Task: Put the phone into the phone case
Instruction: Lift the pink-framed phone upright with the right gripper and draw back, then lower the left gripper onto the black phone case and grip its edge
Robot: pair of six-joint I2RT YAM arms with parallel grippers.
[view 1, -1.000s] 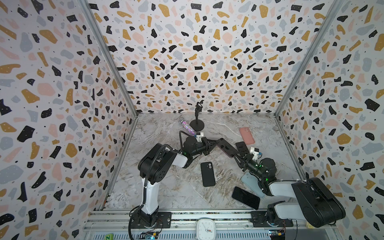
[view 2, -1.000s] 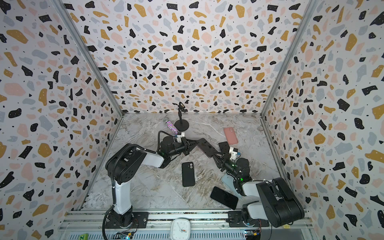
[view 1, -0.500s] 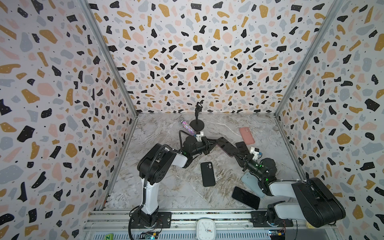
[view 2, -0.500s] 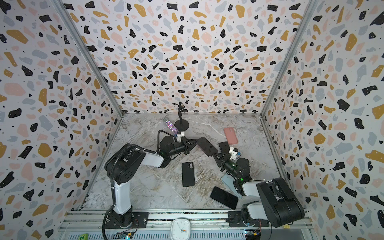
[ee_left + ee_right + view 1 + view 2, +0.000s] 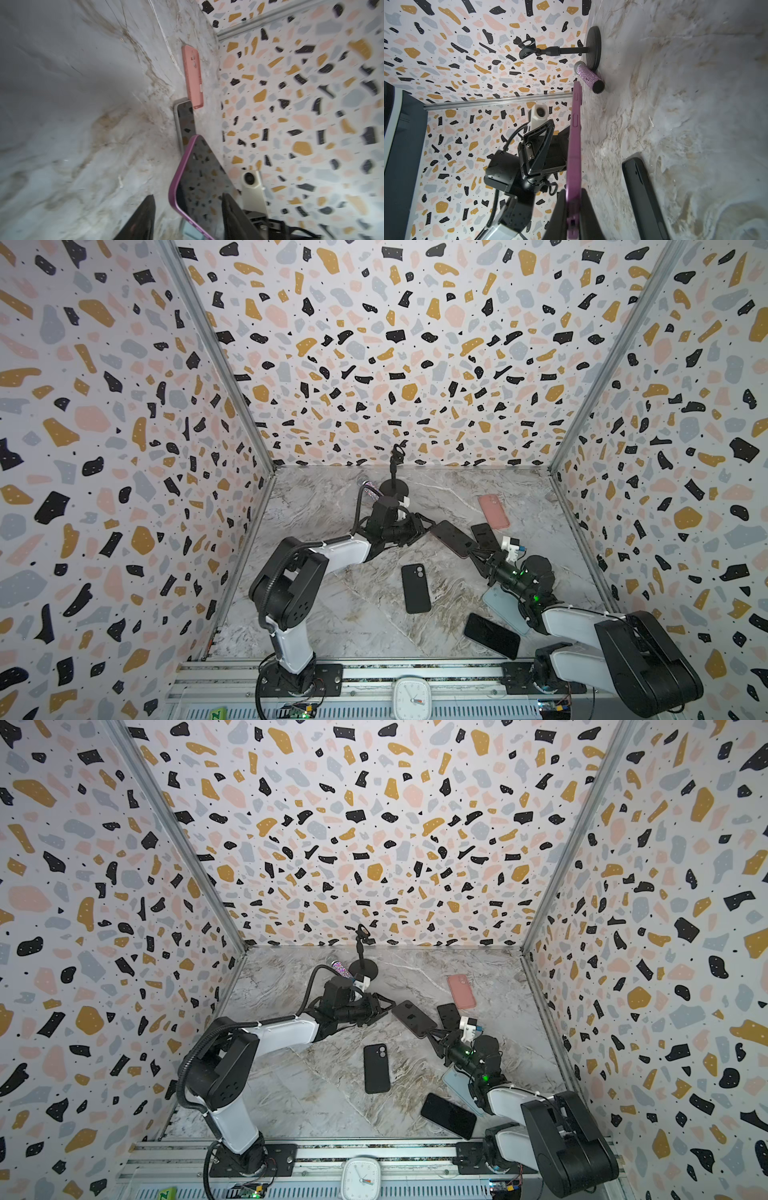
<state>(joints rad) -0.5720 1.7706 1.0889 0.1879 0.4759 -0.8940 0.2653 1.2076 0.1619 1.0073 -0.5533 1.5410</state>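
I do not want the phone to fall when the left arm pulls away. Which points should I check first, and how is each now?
1. Right gripper shut on the purple-cased phone: ok.
2. Left gripper open: ok.
3. Left fingers free of the phone: cannot tell, one overlaps it in the wrist view.
4. Phone fully seated in its case: cannot tell.
5. Microphone and stand away from the left wrist: cannot tell, they look close in both top views.
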